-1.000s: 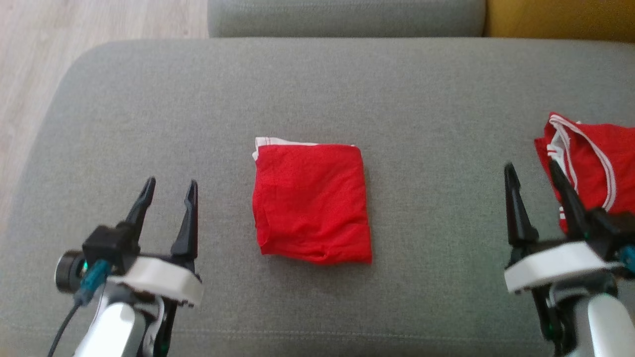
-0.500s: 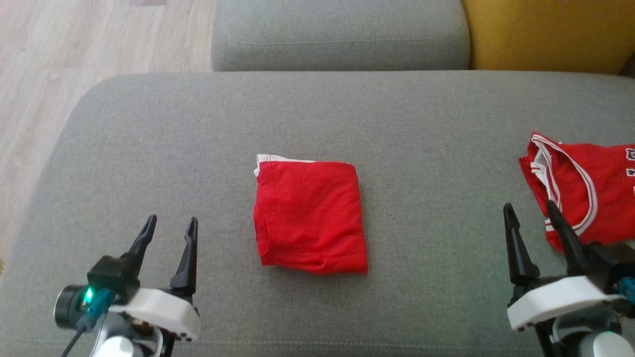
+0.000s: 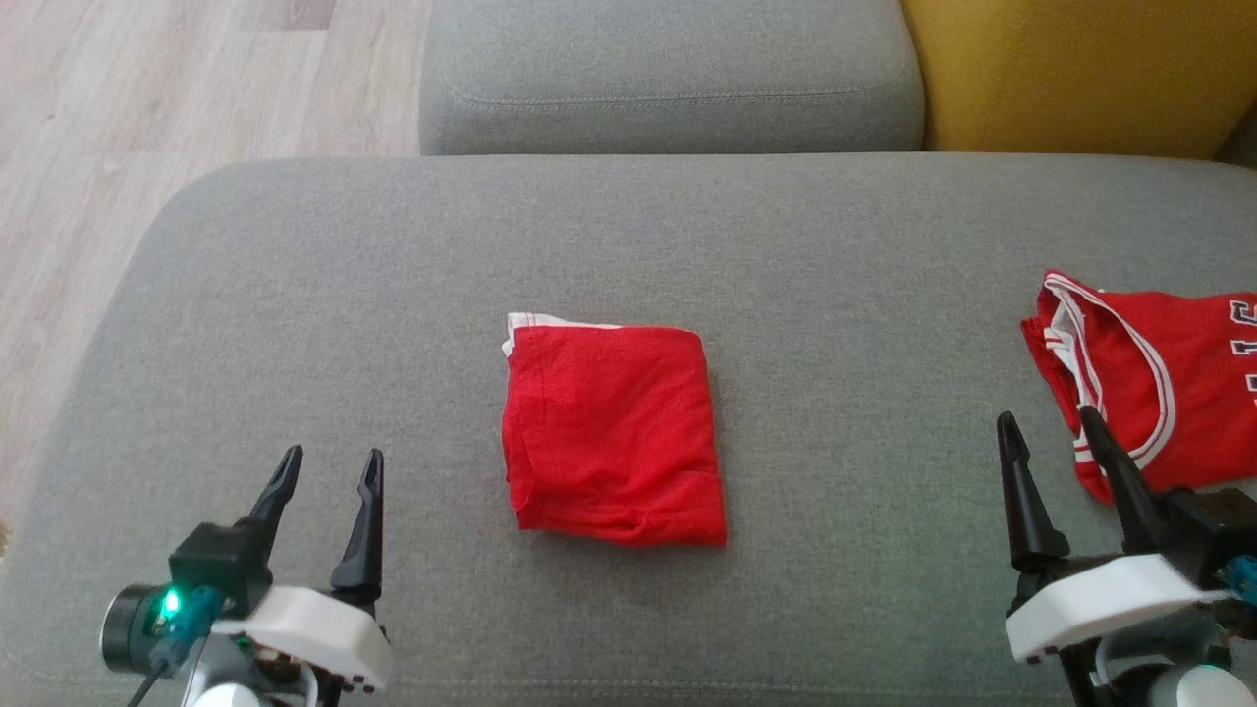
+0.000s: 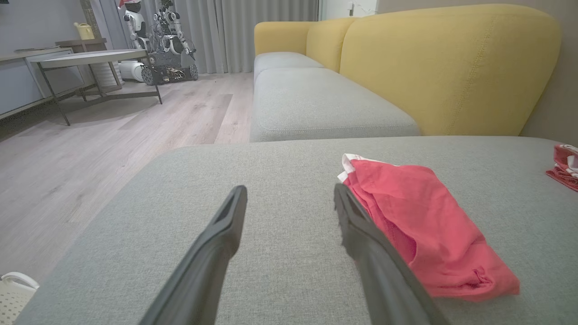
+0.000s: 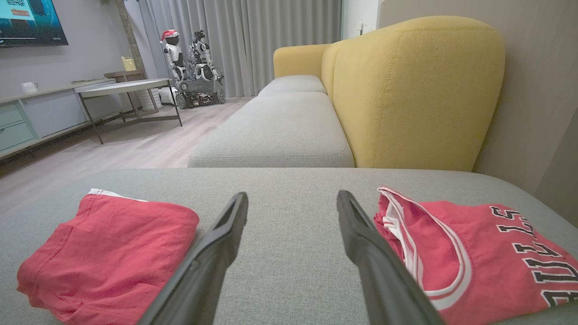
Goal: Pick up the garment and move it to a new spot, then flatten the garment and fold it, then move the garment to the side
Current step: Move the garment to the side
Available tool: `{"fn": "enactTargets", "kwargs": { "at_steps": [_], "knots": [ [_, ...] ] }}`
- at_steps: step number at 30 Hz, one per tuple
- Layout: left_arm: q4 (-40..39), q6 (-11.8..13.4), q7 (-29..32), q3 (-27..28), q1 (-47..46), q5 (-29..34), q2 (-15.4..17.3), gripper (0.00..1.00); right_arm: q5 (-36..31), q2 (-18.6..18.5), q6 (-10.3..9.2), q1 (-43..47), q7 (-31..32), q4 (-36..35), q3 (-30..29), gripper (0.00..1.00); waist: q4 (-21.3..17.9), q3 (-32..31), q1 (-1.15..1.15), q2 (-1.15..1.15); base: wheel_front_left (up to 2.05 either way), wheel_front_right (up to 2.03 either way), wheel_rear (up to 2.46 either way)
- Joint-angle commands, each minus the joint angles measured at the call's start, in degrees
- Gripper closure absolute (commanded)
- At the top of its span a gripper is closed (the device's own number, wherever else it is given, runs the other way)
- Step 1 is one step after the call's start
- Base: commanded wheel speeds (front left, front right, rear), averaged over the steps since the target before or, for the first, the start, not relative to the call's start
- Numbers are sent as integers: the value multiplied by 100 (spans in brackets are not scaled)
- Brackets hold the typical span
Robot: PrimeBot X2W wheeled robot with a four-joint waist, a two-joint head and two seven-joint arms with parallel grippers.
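The grey seat cushion (image 3: 835, 255) is the biggest thing here and carries everything; beyond its far right corner rises the yellow backrest (image 3: 1070, 69). Against the cushion's right edge lies a red jersey (image 3: 1188, 393) with white trim and dark lettering, loosely doubled over and running out of the head view. It looks parked there to keep the middle free, though I cannot tell whether it is finished work or waiting its turn. In the middle of the cushion, well apart from every edge, sits the folded red garment (image 3: 614, 432), a neat near-square with a strip of white hem showing at its far left corner. It lies flat and folded, so I judge the flattening and folding done and only the move to the side left. The left end effector (image 3: 332, 455) hovers near the cushion's near left corner and the right end effector (image 3: 1044, 416) near the near right corner, just beside the jersey. Each has its fingers spread wide with nothing between them, and they flank the garment, likely so either can reach in. Off the near left corner, the left wrist view catches the rim of what looks like a white basket (image 4: 16, 293); its inside is hidden
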Motion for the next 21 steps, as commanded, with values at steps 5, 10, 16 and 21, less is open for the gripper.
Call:
{"fn": "enactTargets", "kwargs": {
  "at_steps": [5, 10, 16, 21],
  "knots": [
    [-186, 72, -6, 252, -279, -52, 151, 0, 44, -35, -30, -198, 19, -220, 99, 0, 21, 16, 0, 0, 0, 0, 0],
    [-182, 73, -19, 231, -320, -53, 154, 0, 25, -35, -30, -191, 52, -229, 41, 0, 58, 33, 0, 0, 0, 0, 0],
    [-181, 81, -40, 212, -335, -59, 163, 0, 10, -35, -30, -186, 49, -211, -17, 0, 107, 41, 0, 0, 0, 0, 0],
    [-187, 75, -46, 185, -380, -55, 163, 0, 20, -35, -30, -183, 67, -205, -57, 0, 178, 62, 0, 0, 0, 0, 0]
  ]
}}
